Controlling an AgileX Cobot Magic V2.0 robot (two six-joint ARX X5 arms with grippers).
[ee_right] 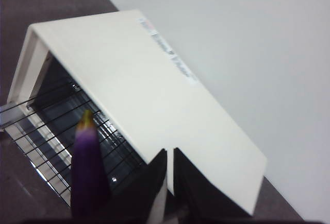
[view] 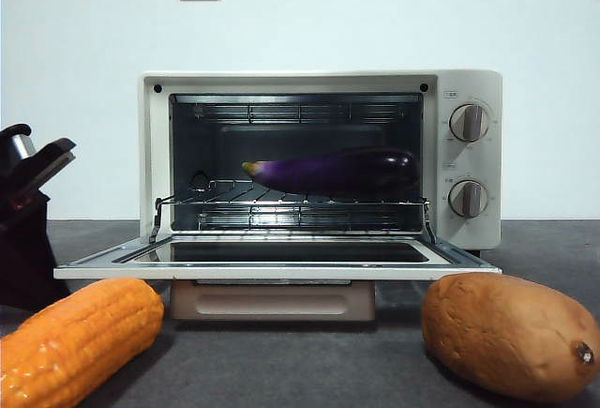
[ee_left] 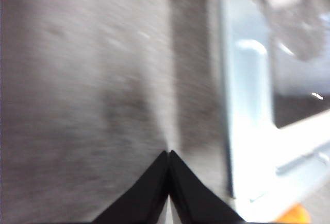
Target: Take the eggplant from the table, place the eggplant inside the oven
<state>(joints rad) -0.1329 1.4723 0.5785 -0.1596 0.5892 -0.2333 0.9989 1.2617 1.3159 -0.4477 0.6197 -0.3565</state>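
Observation:
The glossy purple eggplant (view: 337, 171) lies lengthwise inside the cream-white oven (view: 319, 84), over the wire rack (view: 291, 206), with its pale stem tip pointing left. No gripper touches it in the front view. In the right wrist view the eggplant (ee_right: 87, 172) shows over the rack beside my right gripper (ee_right: 169, 154), which is shut with nothing between its jaws and sits above the oven's top (ee_right: 144, 95). My left gripper (ee_left: 169, 154) is shut and empty over the dark grey table (ee_left: 77, 80), beside the open oven door (ee_left: 247, 105). It shows as a black tip (view: 37, 169) at the left edge.
The glass door (view: 281, 253) lies open and flat in front of the oven. An orange corn cob (view: 80, 338) lies at the front left and a brown sweet potato (view: 511, 333) at the front right. A white wall stands behind.

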